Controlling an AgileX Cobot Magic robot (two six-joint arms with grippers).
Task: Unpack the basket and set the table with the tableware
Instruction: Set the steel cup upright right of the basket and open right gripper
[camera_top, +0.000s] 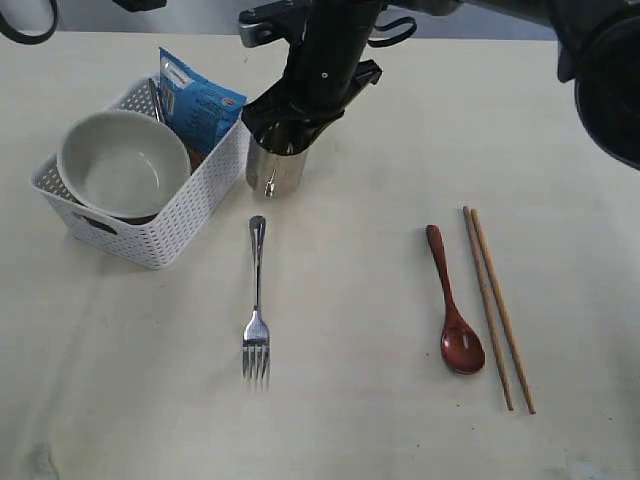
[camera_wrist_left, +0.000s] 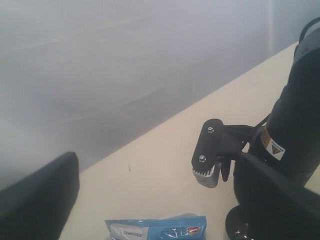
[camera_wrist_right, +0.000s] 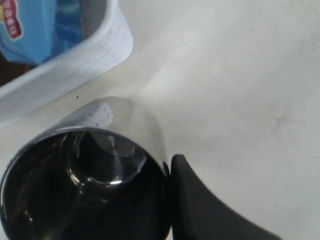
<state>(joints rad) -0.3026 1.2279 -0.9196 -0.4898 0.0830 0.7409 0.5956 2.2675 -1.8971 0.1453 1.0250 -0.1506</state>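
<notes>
ok so starting at the left: the left pincer (camera_wrist_left: 155, 165) hangs up off the surface (camera_top: 380, 430), spread wide with nothing in it. You only really see it from its own wrist cam.

The white basket (camera_top: 190, 205) sits at the far left of the surface. The cream bowl (camera_top: 122, 165) is inside it, tilted a bit and filling most of the front. The blue snack packet (camera_top: 200, 105) stands upright at the back corner. There's a thin steel piece (camera_top: 155, 98) poking up beside the packet, can't tell which utensil it is.

Just right of the basket, nearly touching its wall, is the steel cup (camera_top: 273, 170), held just above the surface. The right pincer (camera_top: 283, 128) comes down from above and is clenched on the cup's rim. On the right wrist cam one black finger (camera_wrist_right: 210, 210) presses against the outside of the rim.

In front of the cup the fork (camera_top: 257, 300) lies flat, tines toward the camera. Well off to the right lies the dark red spoon (camera_top: 455, 305), bowl end toward the camera. The wooden chopsticks (camera_top: 497, 305) lie side by side just right of it.
</notes>
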